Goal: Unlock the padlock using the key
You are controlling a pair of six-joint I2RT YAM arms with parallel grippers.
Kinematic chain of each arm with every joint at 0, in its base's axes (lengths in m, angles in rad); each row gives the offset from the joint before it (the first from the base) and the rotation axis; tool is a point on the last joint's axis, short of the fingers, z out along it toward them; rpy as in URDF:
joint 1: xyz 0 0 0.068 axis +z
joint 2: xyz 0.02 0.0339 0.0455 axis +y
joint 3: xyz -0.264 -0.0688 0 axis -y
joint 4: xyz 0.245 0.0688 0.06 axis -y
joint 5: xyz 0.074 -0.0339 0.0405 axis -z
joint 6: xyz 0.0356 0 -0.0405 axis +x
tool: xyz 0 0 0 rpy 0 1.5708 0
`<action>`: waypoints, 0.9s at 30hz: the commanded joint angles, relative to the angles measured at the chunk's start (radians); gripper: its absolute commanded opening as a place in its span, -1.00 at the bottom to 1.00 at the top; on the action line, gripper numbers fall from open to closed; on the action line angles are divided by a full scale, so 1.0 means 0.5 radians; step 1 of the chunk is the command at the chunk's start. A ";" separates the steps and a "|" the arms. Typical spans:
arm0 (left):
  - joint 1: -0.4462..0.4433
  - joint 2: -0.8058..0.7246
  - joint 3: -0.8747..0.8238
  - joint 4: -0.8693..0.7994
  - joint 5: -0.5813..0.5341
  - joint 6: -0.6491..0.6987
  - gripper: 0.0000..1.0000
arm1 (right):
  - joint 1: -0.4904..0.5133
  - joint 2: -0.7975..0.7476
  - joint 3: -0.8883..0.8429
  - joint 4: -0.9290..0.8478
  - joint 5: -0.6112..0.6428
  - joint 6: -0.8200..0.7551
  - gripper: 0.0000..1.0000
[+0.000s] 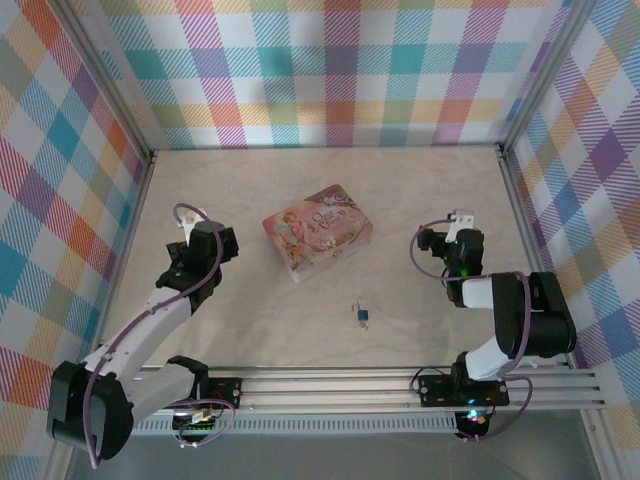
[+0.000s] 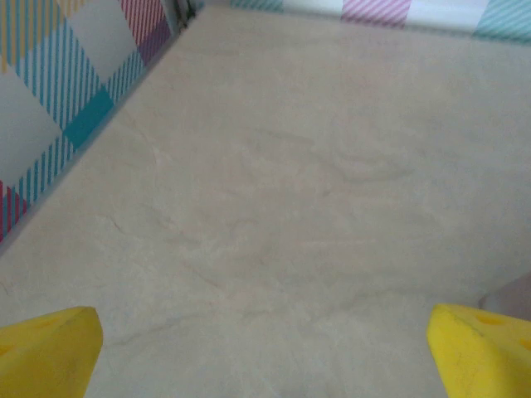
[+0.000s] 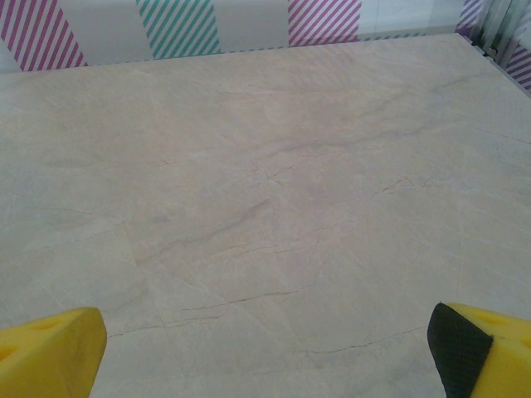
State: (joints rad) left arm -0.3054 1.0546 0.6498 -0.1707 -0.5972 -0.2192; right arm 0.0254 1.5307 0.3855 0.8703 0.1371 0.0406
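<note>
The padlock (image 1: 361, 317) lies on the table (image 1: 300, 175) toward the near edge, roughly midway between the two arms and touching neither. Its blue body points toward the near side and its silvery shackle toward the far side. The key is too small to pick out with any certainty next to it.

Beyond the padlock, near the middle of the table, sits a pink illustrated tin (image 1: 317, 232), turned at an angle to the table's edges and well apart from the padlock.

The left hand (image 1: 196, 224) hangs over the left part of the table, to the left of the tin. In the left wrist view the left hand (image 2: 265, 355) is wide open, with its yellow fingertips (image 2: 48, 352) at the bottom corners and bare marbled tabletop between them.

The right hand (image 1: 455, 228) hangs over the right part of the table, to the right of the tin and farther back than the padlock. In the right wrist view the right hand (image 3: 265, 355) is also spread wide and holds nothing, with pale veined tabletop between its yellow fingertips (image 3: 50, 352).

Checked walls (image 1: 330, 70) in many colours close in the table on three sides. A metal rail (image 1: 350, 382) along the near edge carries both arm bases.
</note>
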 commanded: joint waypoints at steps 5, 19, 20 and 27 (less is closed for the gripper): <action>0.048 0.228 -0.069 0.174 0.007 0.010 1.00 | -0.013 0.007 -0.001 0.011 -0.035 0.014 0.99; 0.101 0.524 -0.336 0.946 0.243 0.280 1.00 | -0.012 0.006 0.002 0.009 -0.035 0.014 0.99; 0.104 0.525 -0.350 0.991 0.273 0.299 1.00 | -0.014 0.007 0.002 0.011 -0.034 0.015 1.00; 0.164 0.476 -0.517 1.391 0.393 0.326 1.00 | -0.013 0.007 0.002 0.009 -0.035 0.014 0.99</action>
State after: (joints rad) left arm -0.2504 1.3170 0.4255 0.3748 -0.4374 -0.0769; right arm 0.0254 1.5307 0.3855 0.8703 0.1371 0.0406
